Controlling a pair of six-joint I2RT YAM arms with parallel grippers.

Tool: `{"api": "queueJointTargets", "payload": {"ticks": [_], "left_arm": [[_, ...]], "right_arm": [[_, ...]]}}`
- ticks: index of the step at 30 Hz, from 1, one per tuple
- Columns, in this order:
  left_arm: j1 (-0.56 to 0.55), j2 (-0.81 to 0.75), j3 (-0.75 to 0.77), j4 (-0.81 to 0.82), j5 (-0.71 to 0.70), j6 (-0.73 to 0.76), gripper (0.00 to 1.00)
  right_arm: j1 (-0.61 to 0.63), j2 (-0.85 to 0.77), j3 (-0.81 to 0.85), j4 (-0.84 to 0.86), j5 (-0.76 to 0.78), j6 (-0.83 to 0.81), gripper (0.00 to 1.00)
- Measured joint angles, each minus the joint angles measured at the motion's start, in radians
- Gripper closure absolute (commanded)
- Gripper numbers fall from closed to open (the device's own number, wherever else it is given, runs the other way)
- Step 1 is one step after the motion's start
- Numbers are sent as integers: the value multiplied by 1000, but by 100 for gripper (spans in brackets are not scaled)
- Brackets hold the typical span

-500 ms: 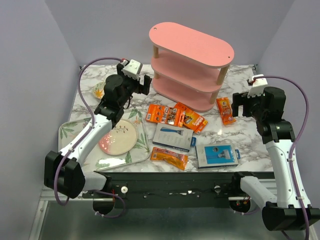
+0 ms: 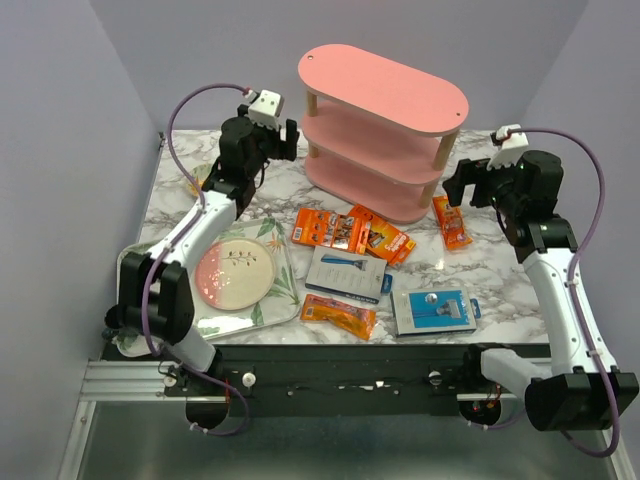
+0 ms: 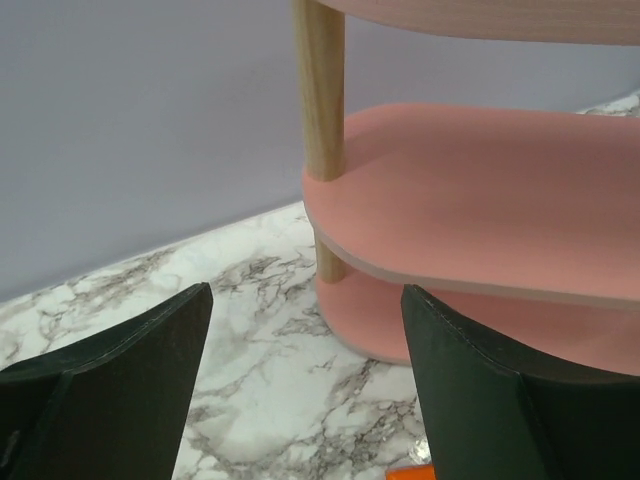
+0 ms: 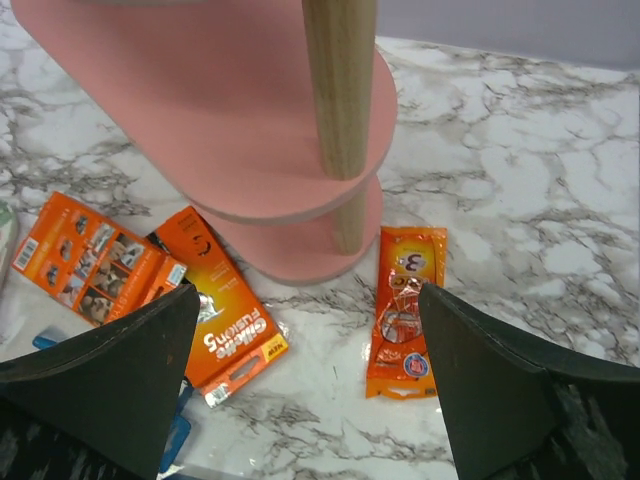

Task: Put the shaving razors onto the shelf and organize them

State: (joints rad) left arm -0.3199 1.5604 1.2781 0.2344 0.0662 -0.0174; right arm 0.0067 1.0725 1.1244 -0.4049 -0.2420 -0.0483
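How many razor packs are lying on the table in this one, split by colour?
orange razor packets: 5
blue-and-grey razor cards: 2
Total: 7

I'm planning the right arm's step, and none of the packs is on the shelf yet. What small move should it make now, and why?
Probably move the right gripper toward the right end of the shelf, to grip it by its post. Its jaws are open and empty, and that post stands just ahead of them.
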Motion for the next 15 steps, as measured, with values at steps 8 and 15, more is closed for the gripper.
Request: {"api": "queueJointTargets", "payload": {"ticks": [8, 15], "left_arm": [[93, 269, 212, 84, 201, -65, 23], [103, 512, 491, 93, 323, -102, 25]], "right_arm": [[1, 80, 0, 135, -45, 50, 3], [1, 152, 0, 209, -34, 67, 6]]}}
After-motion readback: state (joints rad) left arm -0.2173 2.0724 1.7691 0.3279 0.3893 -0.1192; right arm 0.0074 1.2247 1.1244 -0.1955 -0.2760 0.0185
